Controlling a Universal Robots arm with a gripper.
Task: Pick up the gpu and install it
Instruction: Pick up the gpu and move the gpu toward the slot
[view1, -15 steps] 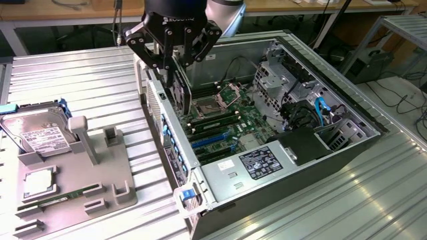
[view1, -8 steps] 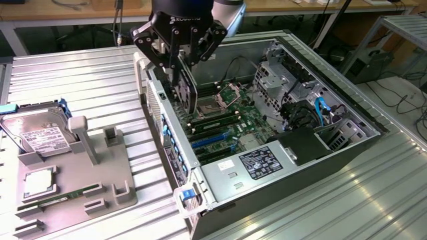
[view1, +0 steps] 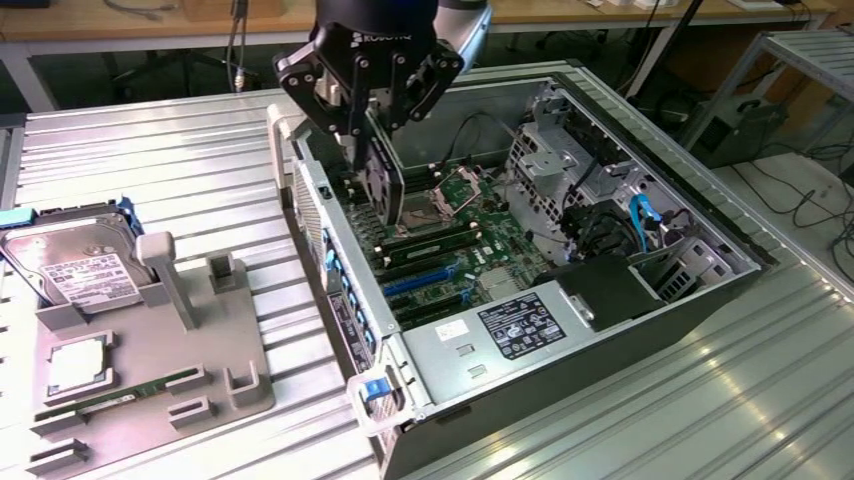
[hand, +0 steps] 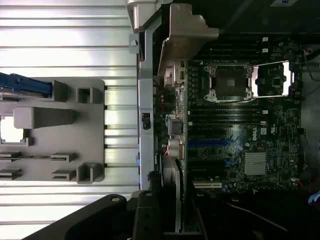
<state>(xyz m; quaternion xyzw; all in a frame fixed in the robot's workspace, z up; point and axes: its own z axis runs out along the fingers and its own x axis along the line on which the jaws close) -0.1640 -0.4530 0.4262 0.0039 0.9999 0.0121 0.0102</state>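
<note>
1. Toward the near left corner of the ribbed metal table (view1: 200, 170), I see a grey plastic parts tray (view1: 147, 360).
2. To its right lies the open black computer case (view1: 534, 430), its green motherboard (view1: 494, 250) facing up.
3. Farthest back, the black gripper (view1: 367, 125) is clamped on the gpu (view1: 384, 185), a flat dark card. It hangs on edge straight below the jaws, by the case wall on the exterior view's left. I judge the blue expansion slots (view1: 427, 278) sit lower and nearer than its bottom edge.
</note>
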